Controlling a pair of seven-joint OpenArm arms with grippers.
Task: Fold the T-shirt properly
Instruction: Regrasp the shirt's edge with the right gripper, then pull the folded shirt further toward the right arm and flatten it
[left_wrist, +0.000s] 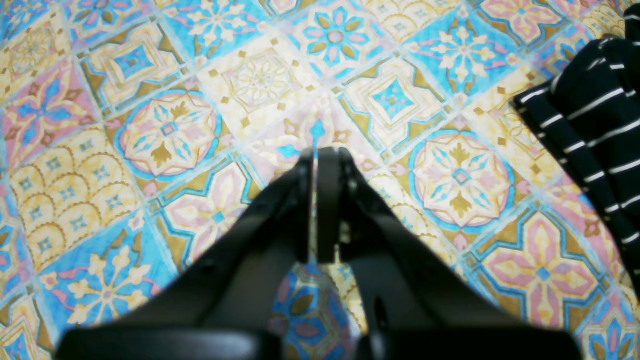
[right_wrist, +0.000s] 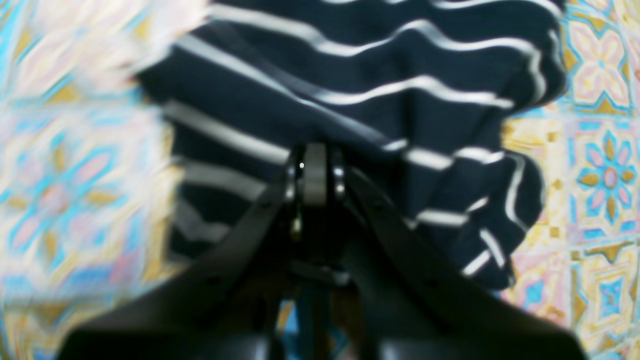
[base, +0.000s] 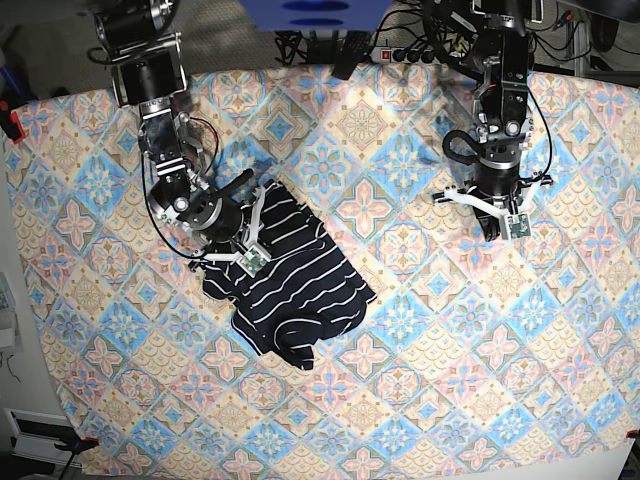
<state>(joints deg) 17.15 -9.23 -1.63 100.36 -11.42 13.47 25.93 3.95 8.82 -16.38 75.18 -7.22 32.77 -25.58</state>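
The T-shirt (base: 290, 285), dark navy with thin white stripes, lies bunched in a rough rectangle left of the table's middle. My right gripper (base: 248, 258) is at its upper left edge. In the right wrist view the fingers (right_wrist: 315, 155) are pressed together and the shirt's (right_wrist: 375, 75) folds run into the tips, so it looks shut on the fabric. My left gripper (base: 503, 228) is far to the right of the shirt, over bare cloth. In the left wrist view it (left_wrist: 315, 155) is shut and empty, with a corner of the shirt (left_wrist: 595, 125) at the right edge.
The pastel tile-patterned cloth (base: 420, 380) covers the whole table. Cables and a power strip (base: 400, 50) lie along the back edge. Red clamps (base: 10, 125) hold the cloth at the left corners. The floor shows at the left and bottom right.
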